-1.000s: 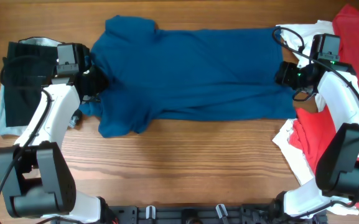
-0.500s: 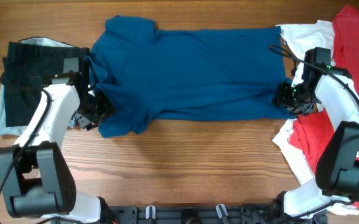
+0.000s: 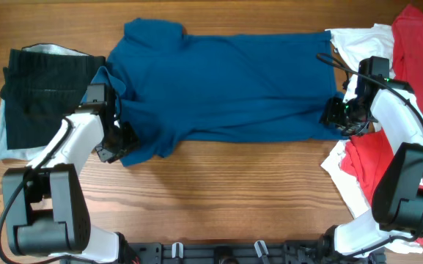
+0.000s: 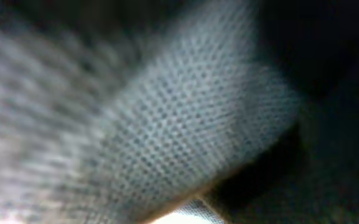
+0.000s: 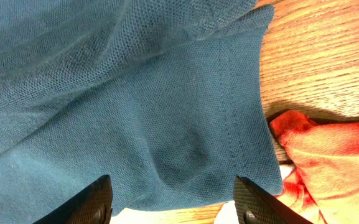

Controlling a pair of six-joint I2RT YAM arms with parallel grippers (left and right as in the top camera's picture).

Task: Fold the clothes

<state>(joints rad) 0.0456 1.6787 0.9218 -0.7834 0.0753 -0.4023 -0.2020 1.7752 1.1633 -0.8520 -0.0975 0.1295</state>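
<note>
The teal-blue T-shirt lies spread flat across the table, collar end at the left and hem at the right. My left gripper sits at the edge of its lower left sleeve. The left wrist view is filled by blurred woven cloth close to the lens, and the fingers are hidden. My right gripper is at the shirt's lower right hem corner. In the right wrist view it is open, its fingers spread over the teal hem.
A red tee and a white tee are heaped at the right edge; the red one lies just beside the hem corner. A black garment lies on pale cloth at the left. The wooden table shows in front.
My left gripper has moved down from the shirt's shoulder to the lower sleeve edge. My right gripper dropped from the upper hem to the lower hem corner, then stayed.
</note>
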